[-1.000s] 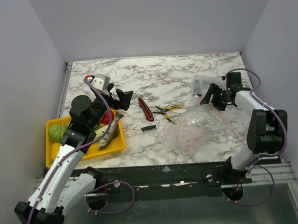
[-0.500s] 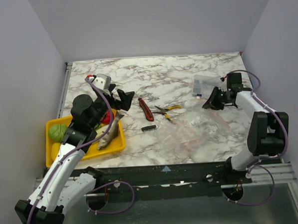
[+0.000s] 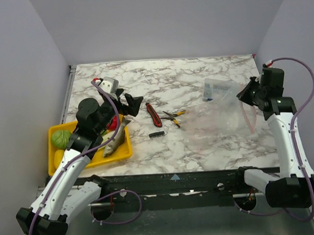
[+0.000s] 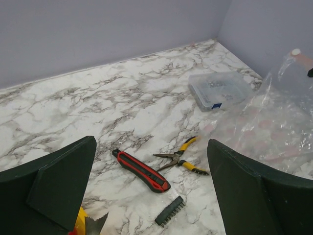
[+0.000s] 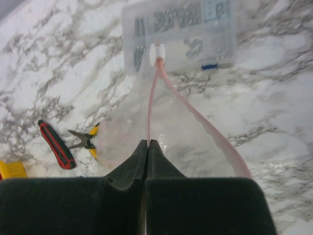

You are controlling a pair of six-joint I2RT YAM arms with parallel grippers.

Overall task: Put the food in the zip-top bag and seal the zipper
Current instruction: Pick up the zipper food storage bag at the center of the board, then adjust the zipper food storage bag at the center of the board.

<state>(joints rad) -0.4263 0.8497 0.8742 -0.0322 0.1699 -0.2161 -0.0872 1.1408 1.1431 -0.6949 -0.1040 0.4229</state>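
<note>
The zip-top bag [image 3: 220, 117] lies clear and floppy on the marble at the right, its right end lifted. My right gripper [image 3: 246, 95] [image 5: 147, 143] is shut on one side of the pinkish zipper [image 5: 149, 103]. The other side of the strip [image 5: 215, 132] bows away, so the mouth gapes up to a white slider [image 5: 157, 53]. The food sits in the yellow tray [image 3: 90, 159]: silvery fish [image 3: 116, 142], green fruit [image 3: 60, 138], red tomato [image 3: 113, 123]. My left gripper [image 3: 127, 104] [image 4: 151, 196] hangs open above the tray's far right corner, holding nothing.
A red utility knife [image 3: 153, 114] [image 4: 142, 170], yellow-handled pliers [image 3: 176, 116] [image 4: 182, 159] and a black bit holder [image 3: 157, 134] [image 4: 169, 211] lie mid-table between tray and bag. A clear parts box [image 3: 217, 87] [image 5: 181, 29] stands behind the bag.
My right gripper closed on the bag's zipper strip and rose toward the right, lifting that end of the bag off the table. The left arm barely moved.
</note>
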